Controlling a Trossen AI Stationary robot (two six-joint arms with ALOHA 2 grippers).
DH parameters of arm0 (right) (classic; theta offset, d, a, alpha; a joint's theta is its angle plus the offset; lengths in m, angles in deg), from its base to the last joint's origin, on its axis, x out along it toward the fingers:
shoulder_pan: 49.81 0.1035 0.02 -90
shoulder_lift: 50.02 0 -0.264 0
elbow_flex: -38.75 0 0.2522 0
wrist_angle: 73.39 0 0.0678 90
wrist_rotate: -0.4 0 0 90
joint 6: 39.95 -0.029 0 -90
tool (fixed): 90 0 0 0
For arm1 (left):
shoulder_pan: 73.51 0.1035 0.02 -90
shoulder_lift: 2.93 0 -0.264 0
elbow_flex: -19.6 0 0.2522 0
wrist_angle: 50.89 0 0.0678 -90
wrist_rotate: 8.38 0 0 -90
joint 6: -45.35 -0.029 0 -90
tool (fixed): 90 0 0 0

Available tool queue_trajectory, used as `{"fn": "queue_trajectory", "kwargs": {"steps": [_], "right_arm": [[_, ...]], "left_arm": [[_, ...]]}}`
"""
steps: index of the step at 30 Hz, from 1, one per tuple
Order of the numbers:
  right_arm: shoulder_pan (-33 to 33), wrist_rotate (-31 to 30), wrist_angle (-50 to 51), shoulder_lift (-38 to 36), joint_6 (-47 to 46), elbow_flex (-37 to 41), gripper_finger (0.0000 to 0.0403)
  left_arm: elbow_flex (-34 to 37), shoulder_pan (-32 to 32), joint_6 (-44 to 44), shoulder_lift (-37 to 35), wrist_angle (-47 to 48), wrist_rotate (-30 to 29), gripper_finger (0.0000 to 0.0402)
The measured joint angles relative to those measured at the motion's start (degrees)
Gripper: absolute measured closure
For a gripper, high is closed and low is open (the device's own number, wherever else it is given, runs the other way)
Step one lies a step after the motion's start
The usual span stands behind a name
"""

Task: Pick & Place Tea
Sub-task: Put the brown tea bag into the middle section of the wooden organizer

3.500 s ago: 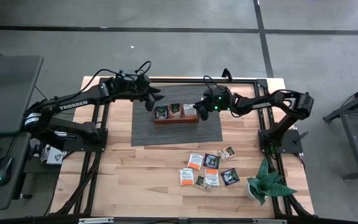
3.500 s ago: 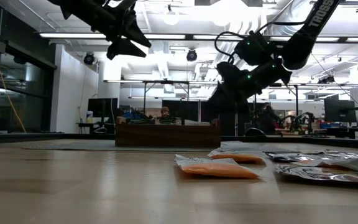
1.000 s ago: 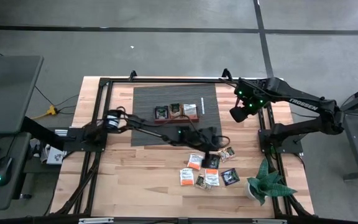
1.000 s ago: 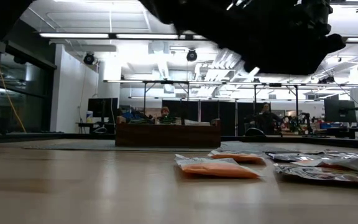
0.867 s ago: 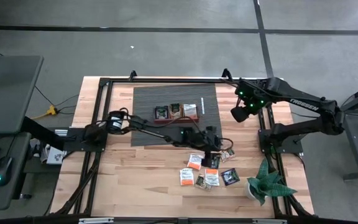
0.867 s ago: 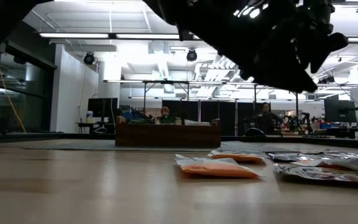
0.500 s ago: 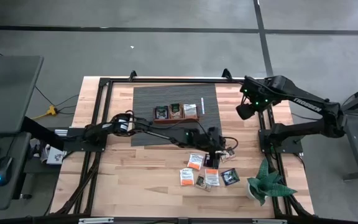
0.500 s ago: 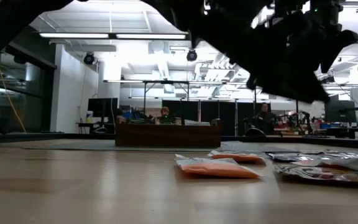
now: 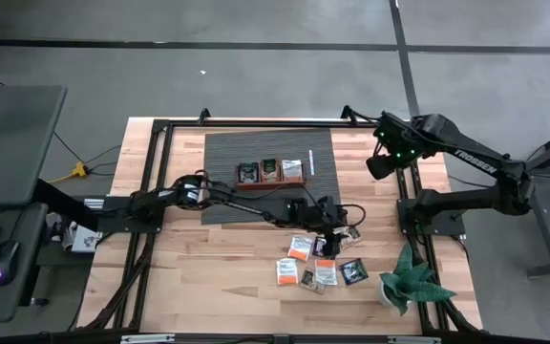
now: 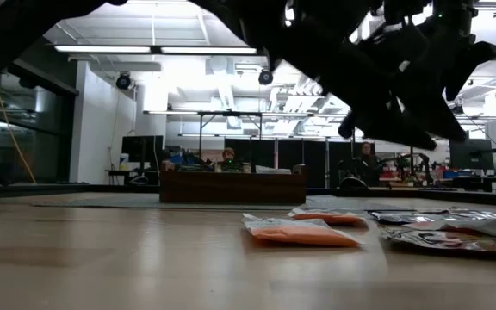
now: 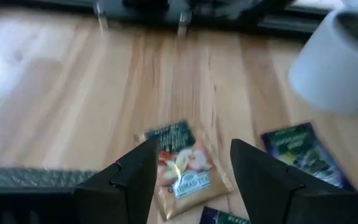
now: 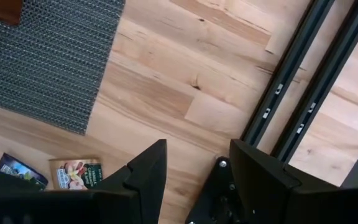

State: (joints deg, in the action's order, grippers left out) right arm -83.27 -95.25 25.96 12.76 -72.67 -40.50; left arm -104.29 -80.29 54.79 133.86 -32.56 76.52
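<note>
Several flat tea sachets [image 9: 300, 247] lie in a loose cluster on the bare wood near the table's right side, orange-and-white, dark and beige. In the low view an orange one [image 10: 304, 233] lies flat. My left gripper [image 9: 329, 229] hangs open over the cluster. In its wrist view the left gripper [image 11: 191, 149] frames a beige sachet with a dark green top [image 11: 180, 167] without touching it. A dark sachet [image 11: 300, 149] lies beside it. The wooden tray [image 9: 270, 175] on the grey mat holds three sachets. My right gripper [image 9: 378, 167] waits open, high at the right far side.
A grey woven mat [image 9: 256, 196] lies under the tray. A potted plant [image 9: 404, 279] in a white pot [image 11: 331, 68] stands at the near right corner, close to the sachets. Black frame rails [image 12: 297, 93] run along the table's right edge. Bare wood lies to the near left.
My left gripper has come down over the sachet cluster, moving a long way toward the near and right edges, and its fingers now hang lower in the low view. My right gripper has drifted slightly toward the table's right edge. The sachets have stayed where they were.
</note>
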Motion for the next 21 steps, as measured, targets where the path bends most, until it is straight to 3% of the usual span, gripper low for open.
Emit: {"fn": "queue_trajectory", "kwargs": {"steps": [21], "right_arm": [[-0.32, 0.17, -0.52, 0.02, 0.99, 0.0, 0.0231]], "left_arm": [[-1.94, 0.0, 3.09, 6.32, -1.01, -0.27, 0.0205]]}}
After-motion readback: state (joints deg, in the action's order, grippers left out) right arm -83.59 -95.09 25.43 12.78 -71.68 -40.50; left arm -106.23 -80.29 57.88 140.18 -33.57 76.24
